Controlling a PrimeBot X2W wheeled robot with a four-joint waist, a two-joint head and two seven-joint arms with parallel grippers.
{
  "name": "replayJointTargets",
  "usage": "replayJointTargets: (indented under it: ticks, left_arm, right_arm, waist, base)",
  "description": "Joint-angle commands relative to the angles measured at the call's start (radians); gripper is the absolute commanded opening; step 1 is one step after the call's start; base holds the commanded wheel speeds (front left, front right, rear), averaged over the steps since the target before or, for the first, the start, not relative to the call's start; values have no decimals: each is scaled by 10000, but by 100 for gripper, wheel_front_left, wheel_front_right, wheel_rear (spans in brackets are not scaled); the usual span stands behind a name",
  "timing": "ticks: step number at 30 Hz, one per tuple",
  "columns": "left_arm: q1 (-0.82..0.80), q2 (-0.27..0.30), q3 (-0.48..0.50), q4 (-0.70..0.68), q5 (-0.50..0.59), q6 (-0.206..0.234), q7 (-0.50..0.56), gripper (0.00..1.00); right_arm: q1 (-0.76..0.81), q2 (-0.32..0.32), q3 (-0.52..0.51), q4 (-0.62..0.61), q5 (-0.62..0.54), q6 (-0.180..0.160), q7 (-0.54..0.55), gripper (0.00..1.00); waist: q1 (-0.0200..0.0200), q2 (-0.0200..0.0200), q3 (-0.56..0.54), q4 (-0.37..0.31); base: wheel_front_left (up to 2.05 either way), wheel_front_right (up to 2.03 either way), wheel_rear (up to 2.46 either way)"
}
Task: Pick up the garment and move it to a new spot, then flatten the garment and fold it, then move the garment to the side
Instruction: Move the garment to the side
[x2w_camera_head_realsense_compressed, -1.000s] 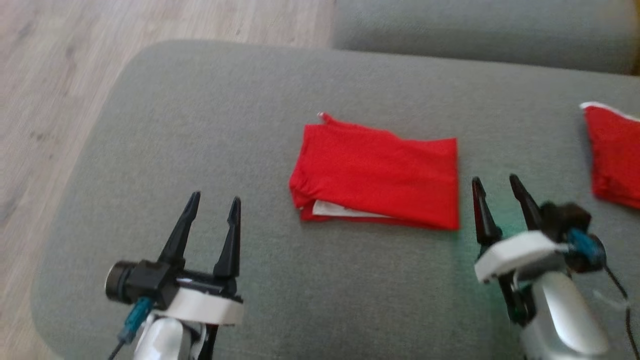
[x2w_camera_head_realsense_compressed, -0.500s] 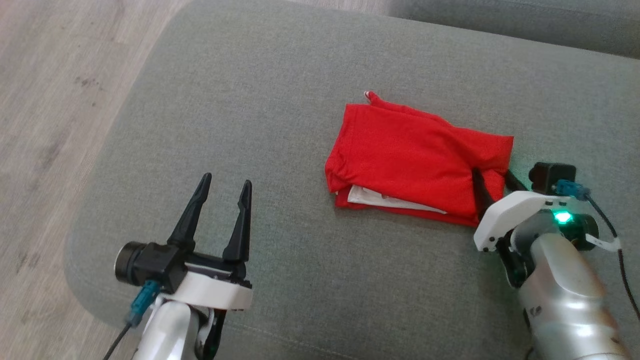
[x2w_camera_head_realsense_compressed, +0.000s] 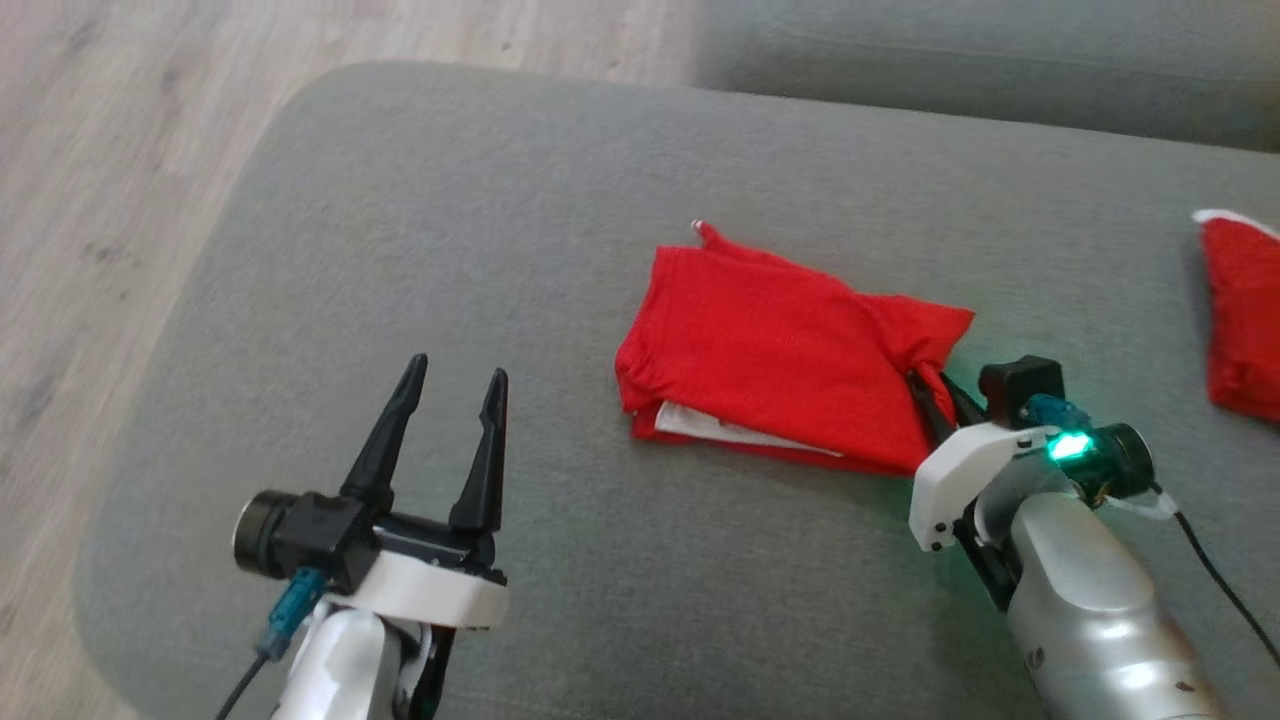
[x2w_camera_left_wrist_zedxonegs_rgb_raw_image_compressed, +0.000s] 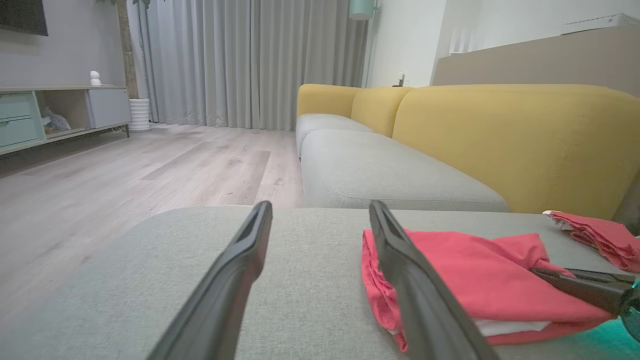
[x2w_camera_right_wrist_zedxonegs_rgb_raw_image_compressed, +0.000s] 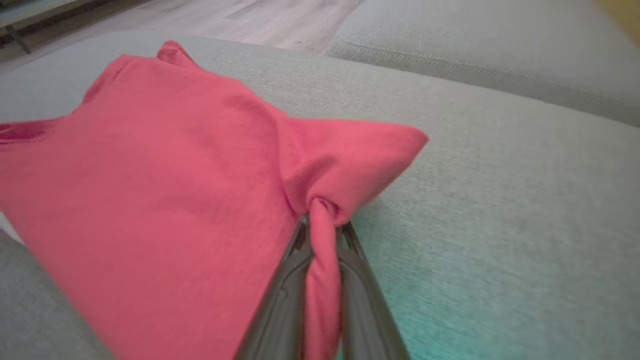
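On the grey cushion (x2w_camera_head_realsense_compressed: 450, 230), mid-seat, lies the folded red garment (x2w_camera_head_realsense_compressed: 770, 350); right gripper (x2w_camera_right_wrist_zedxonegs_rgb_raw_image_compressed: 322, 225) is clamped on its right corner, left gripper (x2w_camera_head_realsense_compressed: 458, 368) spread wide, empty. Soft, light, floppy I'd guess, so pinch bunched edges.

Open grey cushion (x2w_camera_head_realsense_compressed: 450, 250) left of the folded garment (x2w_camera_head_realsense_compressed: 780, 350) — second red cloth (x2w_camera_head_realsense_compressed: 1240, 310) far right

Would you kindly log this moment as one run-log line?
phase: grasp before side move | right gripper: shut on edge of folded red fabric garment | left gripper: open above grey sofa cushion
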Motion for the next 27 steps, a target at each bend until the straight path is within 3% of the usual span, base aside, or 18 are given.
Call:
replayJointTargets:
  ticks: [1, 8, 14, 21, 27]
  left_arm:
    - [-149, 19, 291, -270, 2, 20, -51, 100]
    - [-74, 19, 127, -319, -79, 51, -51, 100]
    - [-238, 19, 52, -452, -95, 63, -51, 100]
    - [-740, 18, -114, -542, -146, 51, -51, 100]
    - [-1097, 18, -339, -519, -263, 37, -51, 100]
  right_arm:
    - [-276, 16, 265, -254, -91, -19, -153, 0]
    - [-566, -758, 1225, -701, -608, -19, -189, 0]
    - [-1342, -2167, 1886, -1297, -571, -19, 305, 0]
    - [-2558, -3902, 1503, -1514, -676, -19, 1025, 0]
    - [-3287, -5480, 684, -1305, -1475, -19, 1359, 0]
  waist:
    - [0, 0, -251, -313]
    - [0, 0, -374, -1094]
    - [0, 0, 113, -1637]
    - [0, 0, 1082, -1651]
    - [0, 0, 1684, -1332]
  base:
    - [0, 0, 0]
    - [0, 0, 0]
    - [0, 0, 0]
    - [0, 0, 0]
    - [0, 0, 0]
